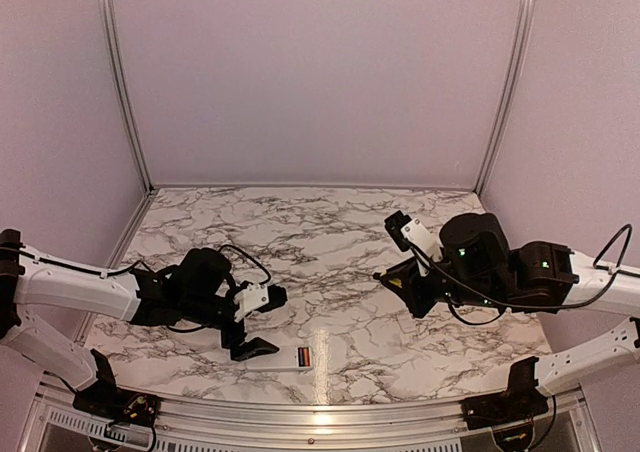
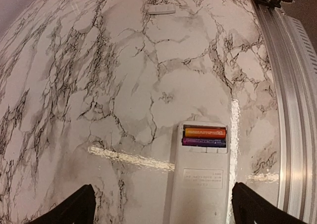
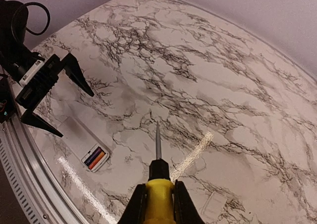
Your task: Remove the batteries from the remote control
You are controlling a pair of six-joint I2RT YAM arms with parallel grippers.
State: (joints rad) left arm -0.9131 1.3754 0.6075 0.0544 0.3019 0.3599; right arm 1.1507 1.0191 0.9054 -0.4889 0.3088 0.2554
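Observation:
The white remote control (image 2: 200, 184) lies flat near the table's front edge, its battery compartment uncovered. Two batteries (image 2: 204, 137) sit side by side in it, one orange and one dark purple; from above they show at the remote's right end (image 1: 302, 355). My left gripper (image 2: 163, 204) hovers over the remote with its fingers (image 2: 79, 204) spread wide and nothing between them. My right gripper (image 3: 159, 204) is shut on a yellow-handled screwdriver (image 3: 158, 179), held above bare table to the right of the remote (image 3: 74, 135), its thin shaft pointing away from the wrist.
A small white cover plate (image 3: 214, 204) lies flat on the marble near the right gripper, seen far off in the left wrist view (image 2: 161, 9). An aluminium rail (image 2: 292, 110) runs along the table's front edge, close beside the remote. Purple walls close in the back and sides.

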